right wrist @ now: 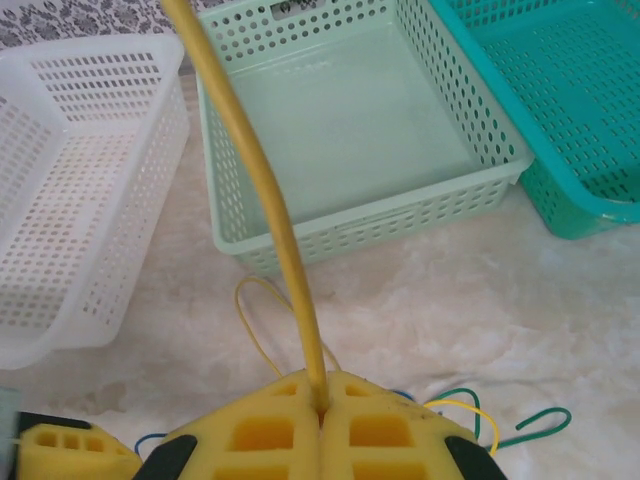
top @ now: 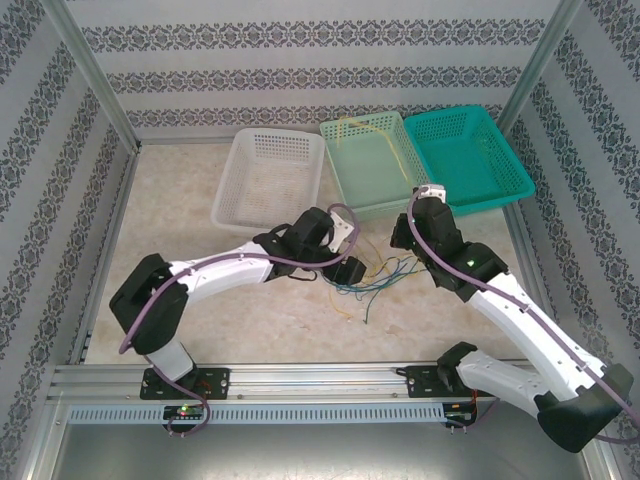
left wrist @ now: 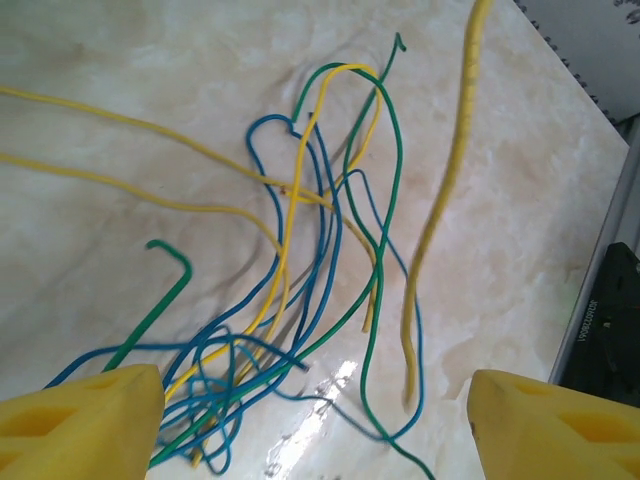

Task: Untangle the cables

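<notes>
Yellow-padded left gripper (left wrist: 318, 425) hangs released, cables (left wrist: 296, 200) tangled straight ahead between its jaws; right gripper (right wrist: 322, 398) clenches 1 yellow cable (right wrist: 283, 230).

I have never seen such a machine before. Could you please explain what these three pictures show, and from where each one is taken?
You see two white robot arms, a left arm and a right arm, bolted to a marble-patterned table. The wide picture looks down from above and behind them. The other two pictures come from small cameras on the wrists, so each shows its own gripper at the bottom edge. The left gripper is open above a tangle of thin yellow, green and blue cables lying on the table. The right gripper is shut on one yellow cable, which rises from it. At the far side stand a white basket, a pale green basket and a teal basket.
</notes>
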Controlling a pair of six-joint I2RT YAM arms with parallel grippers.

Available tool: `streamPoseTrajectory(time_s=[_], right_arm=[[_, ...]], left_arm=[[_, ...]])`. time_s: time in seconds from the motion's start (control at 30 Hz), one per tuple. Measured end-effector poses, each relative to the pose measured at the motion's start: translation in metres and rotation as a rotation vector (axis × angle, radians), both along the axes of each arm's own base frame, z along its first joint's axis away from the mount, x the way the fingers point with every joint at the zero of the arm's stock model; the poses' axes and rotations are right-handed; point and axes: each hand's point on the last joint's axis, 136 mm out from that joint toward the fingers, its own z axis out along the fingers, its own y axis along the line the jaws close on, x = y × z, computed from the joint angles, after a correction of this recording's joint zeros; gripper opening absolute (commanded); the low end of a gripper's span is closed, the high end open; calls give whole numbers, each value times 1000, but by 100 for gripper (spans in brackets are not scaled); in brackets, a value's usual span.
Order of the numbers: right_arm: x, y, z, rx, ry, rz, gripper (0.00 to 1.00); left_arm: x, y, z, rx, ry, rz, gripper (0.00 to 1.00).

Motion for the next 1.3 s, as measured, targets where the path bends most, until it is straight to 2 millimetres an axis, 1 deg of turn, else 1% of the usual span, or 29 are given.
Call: streamPoseTrajectory(time_s=[0.1, 0.23, 0.37, 0.43, 0.5, 0.63, 0.7, 0.8, 0.9, 0.97, 1.07, 1.2, 1.3], right_arm=[[-5, -4, -2, 4, -6, -3, 0], [-5, -12, 4, 27, -20, -20, 0], [2, -21, 4, 43, 13, -44, 0], [8, -24, 4, 58, 29, -52, 0], [13, -27, 5, 74, 38, -63, 0], [28, -40, 15, 115, 31, -100, 0], [38, -47, 21, 138, 20, -126, 0], [59, -54, 31, 159, -12, -149, 0], [81, -50, 41, 166, -41, -142, 0], [97, -46, 50, 167, -64, -136, 0], [121, -43, 61, 167, -101, -138, 0], [154, -41, 61, 142, -114, -156, 0], [185, -39, 50, 126, -90, -165, 0]], left_arm=[[2, 3, 7, -3, -22, 16, 78], [1, 8, 10, -1, -37, 28, 79], [6, 11, 14, 6, -68, 50, 80], [10, 14, 18, 9, -86, 67, 82], [14, 18, 25, 4, -110, 86, 85], [24, 35, 51, -31, -180, 151, 88], [29, 43, 61, -47, -207, 180, 88], [39, 55, 69, -52, -224, 227, 88], [48, 68, 64, -45, -213, 280, 89], [52, 80, 58, -36, -198, 320, 93], [57, 102, 51, -26, -182, 389, 95], [65, 128, 56, -38, -182, 478, 96], [74, 150, 62, -52, -185, 561, 99]])
